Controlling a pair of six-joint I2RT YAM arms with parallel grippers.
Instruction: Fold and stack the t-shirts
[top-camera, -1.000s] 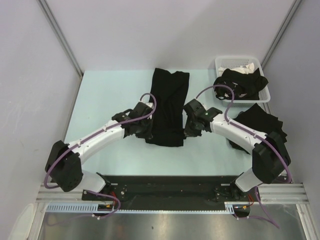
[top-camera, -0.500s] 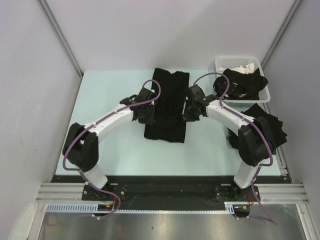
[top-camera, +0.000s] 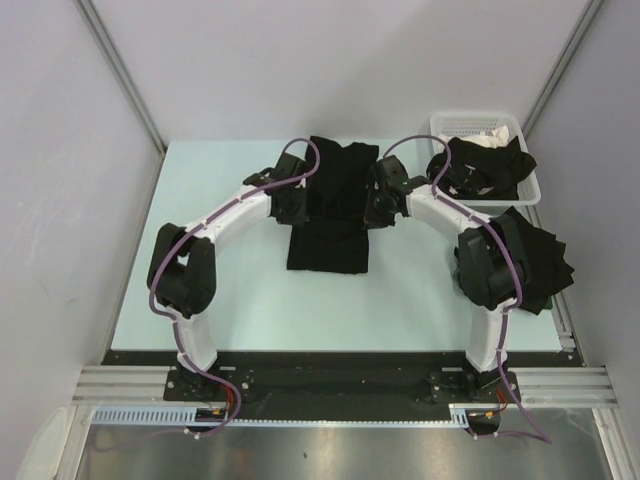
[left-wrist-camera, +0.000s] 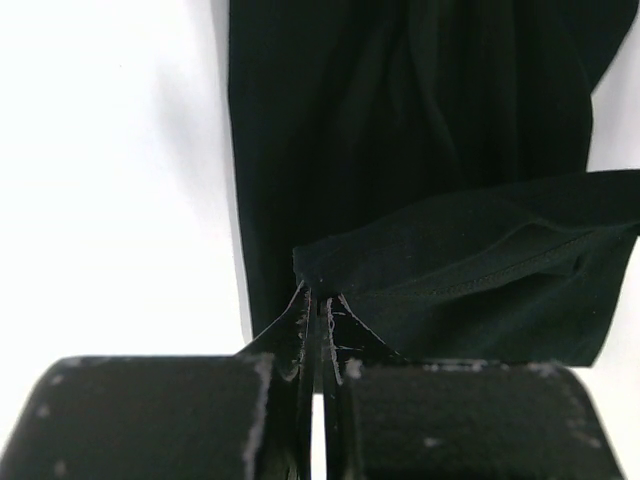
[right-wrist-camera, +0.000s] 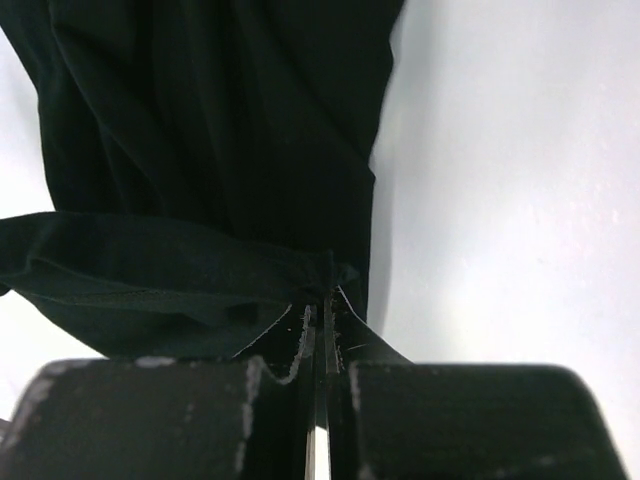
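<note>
The pale table (top-camera: 220, 290) carries a long black t-shirt (top-camera: 330, 245) at its centre, running toward twelve o'clock, with its hem doubled back over the cloth. A heap of black shirts (top-camera: 535, 260) sits at three o'clock. Another black shirt (top-camera: 490, 165) spills from the white basket (top-camera: 470, 125) at two. The left gripper (left-wrist-camera: 318, 310) pinches the hem's nine o'clock corner, jaws tight. The right gripper (right-wrist-camera: 318, 305) nips the three o'clock corner likewise.

t-shirt (top-camera: 330, 245) at centre, basket (top-camera: 470, 122) far right, shirt pile (top-camera: 540, 255) before it

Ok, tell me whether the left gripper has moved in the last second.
Yes. The left gripper, shut on the shirt, has carried its hem away from the arm bases, toward the table's far edge.
</note>
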